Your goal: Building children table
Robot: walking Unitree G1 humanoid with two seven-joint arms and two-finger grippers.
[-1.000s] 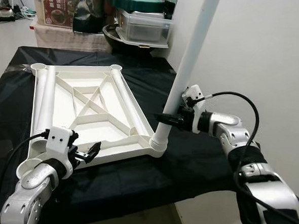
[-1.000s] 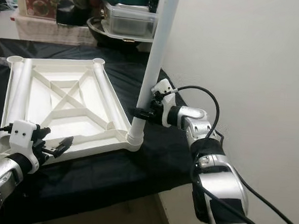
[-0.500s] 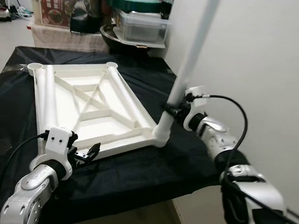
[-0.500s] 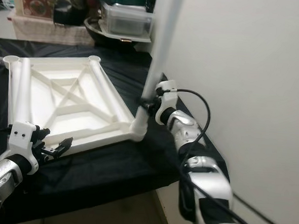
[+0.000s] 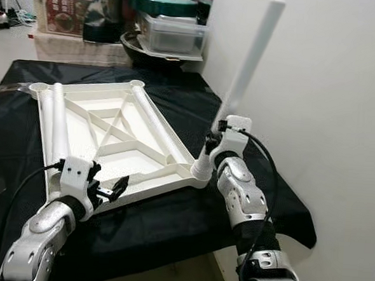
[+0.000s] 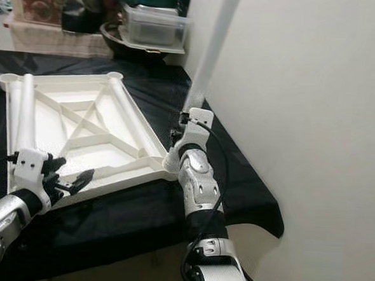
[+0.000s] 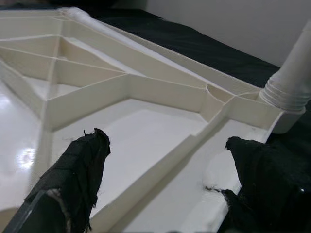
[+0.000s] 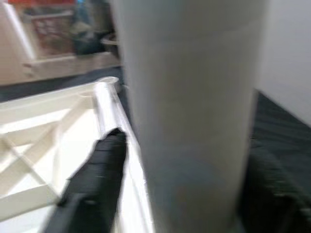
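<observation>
Upside-down white plastic tabletop with ribbed underside [image 5: 114, 136] lying flat on a black cloth-covered table [image 5: 170, 222], corner sockets facing up. Long white plastic tube leg [image 5: 242, 80] standing in the near right corner socket, leaning away to the right, threaded end seated at the socket (ridges visible in the left wrist view). Right gripper [image 5: 211, 142] open around the lower part of that leg just above the socket, one black finger [image 8: 95, 179] on each side of the tube. Left gripper [image 5: 111, 191] parted, gripping nothing, hovering at the tabletop's near edge with its black fingertips [image 7: 77, 170] spread over the rim. Three more white tube legs [image 5: 56, 116] lying loose inside the tabletop, two along the left side and one along the right. Behind the table, a green lid [image 5: 161, 2] on a clear plastic container [image 5: 171, 34] on a dark pot beside a white wall [image 5: 328, 123].
</observation>
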